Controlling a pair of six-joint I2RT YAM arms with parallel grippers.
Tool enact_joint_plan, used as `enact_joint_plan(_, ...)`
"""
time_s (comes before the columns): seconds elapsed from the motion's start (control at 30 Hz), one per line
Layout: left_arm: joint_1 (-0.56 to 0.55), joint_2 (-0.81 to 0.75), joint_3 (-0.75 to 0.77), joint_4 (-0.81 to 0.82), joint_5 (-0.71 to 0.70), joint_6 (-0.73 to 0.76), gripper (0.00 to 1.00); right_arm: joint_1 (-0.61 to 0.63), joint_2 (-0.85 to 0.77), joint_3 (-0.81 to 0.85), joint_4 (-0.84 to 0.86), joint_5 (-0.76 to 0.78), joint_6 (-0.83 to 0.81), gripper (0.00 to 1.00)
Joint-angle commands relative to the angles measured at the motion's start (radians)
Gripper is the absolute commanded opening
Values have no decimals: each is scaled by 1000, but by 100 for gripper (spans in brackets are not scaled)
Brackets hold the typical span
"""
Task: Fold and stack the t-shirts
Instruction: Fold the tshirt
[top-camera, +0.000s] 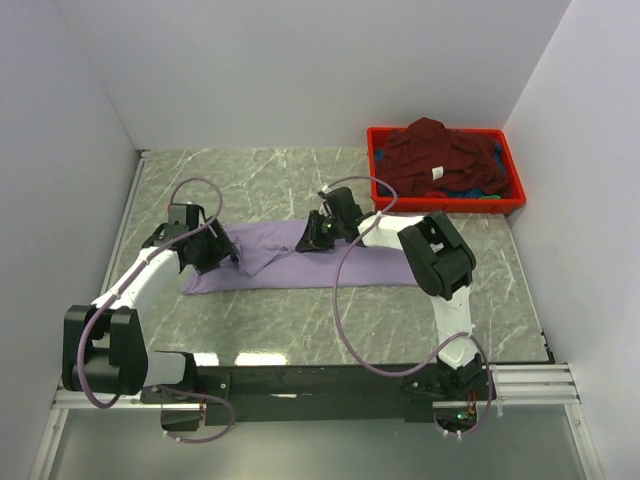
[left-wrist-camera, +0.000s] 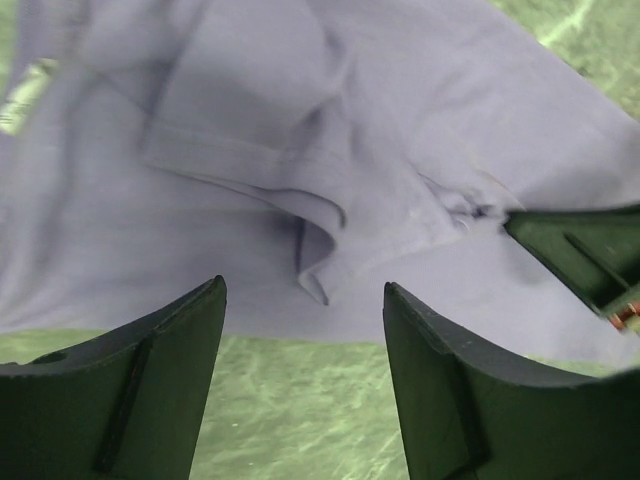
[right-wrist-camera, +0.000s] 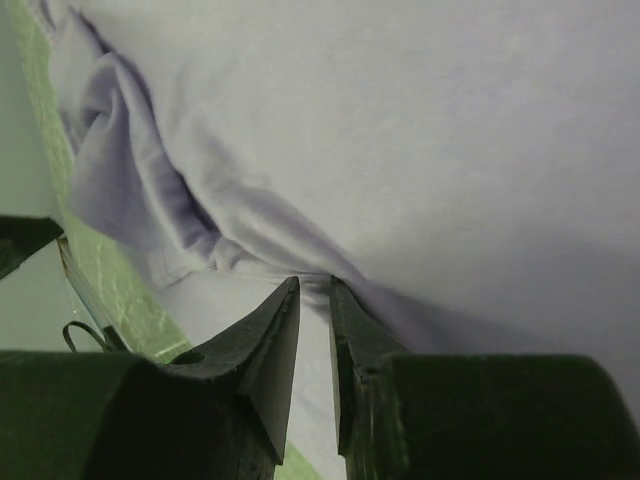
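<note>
Folding in hand: right gripper (right-wrist-camera: 315, 287) pinches a ridge of the soft lavender short-sleeved t-shirt (top-camera: 290, 270); left gripper (left-wrist-camera: 305, 290) gapes, empty. Next, we judge, left must seize cloth.

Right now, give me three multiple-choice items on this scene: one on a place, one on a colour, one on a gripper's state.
1. Where does the maroon t-shirt lie?
A) in the red crate
B) on the floor
C) over a chair

2. What colour is the spread t-shirt on the table?
A) green
B) lavender
C) white

3. How do the left gripper fingers stand?
A) shut on cloth
B) shut on nothing
C) apart, nothing between them

Key:
1 A, it is heaped inside the crate at the far right corner.
2 B, the cloth is pale purple in every view.
3 C, the left wrist view shows a wide gap with the cloth's edge beyond.
</note>
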Motion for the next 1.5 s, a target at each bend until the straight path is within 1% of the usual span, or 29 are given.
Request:
enact_joint_plan(0.0,-29,6,-1,48,44,-31,69,-20,8,29,2,17,-6,26)
enact_joint_plan(0.1,-58,29,4,64,53,-54,63,-23,-41,21,-15,16,-35,27)
enact_joint_plan(0.13,-67,37,7,65,51,-60,59,-23,-58,19,-26,22,-57,28)
enact_joint_plan(0.17,-90,43,10,67,48,-69,57,-23,-92,18,-46,35,-69,28)
enact_joint_plan(0.33,-139,89,30,33,-30,-105,51,-26,-189,-13,-107,89,-140,33)
enact_joint_plan(0.43,-149,100,24,18,-62,-132,49,-27,-252,-59,-123,111,-161,33)
enact_joint_plan(0.57,-153,132,7,62,-33,-131,46,-37,-313,-120,-116,114,-169,33)
enact_joint_plan(0.6,-158,148,9,70,-33,-131,46,-41,-318,-131,-115,114,-170,33)
enact_joint_plan(0.63,-164,158,10,81,-34,-132,42,-44,-322,-148,-112,114,-170,33)
enact_joint_plan(0.9,-184,222,21,94,-42,-145,40,-69,-347,-183,-107,106,-181,33)
enact_joint_plan(1.0,-187,227,29,99,-30,-149,32,-75,-351,-186,-112,108,-184,33)
enact_joint_plan(1.03,-190,225,33,98,-28,-149,27,-77,-351,-189,-110,108,-184,33)
enact_joint_plan(1.07,-192,224,47,96,-27,-149,24,-80,-359,-192,-109,108,-184,33)
enact_joint_plan(1.1,-192,222,56,96,-22,-149,20,-83,-359,-197,-109,108,-186,33)
enact_joint_plan(1.13,-195,221,65,96,-19,-149,17,-83,-362,-197,-112,108,-187,33)
enact_joint_plan(1.17,-195,221,87,96,-18,-148,16,-84,-364,-198,-113,109,-190,33)
enact_joint_plan(1.2,-195,222,97,99,-16,-146,11,-84,-367,-200,-115,112,-192,33)
enact_joint_plan(1.3,-196,242,142,110,-11,-143,8,-87,-376,-205,-124,121,-201,33)
enact_joint_plan(1.47,-196,308,228,128,13,-140,7,-93,-401,-215,-144,135,-216,33)
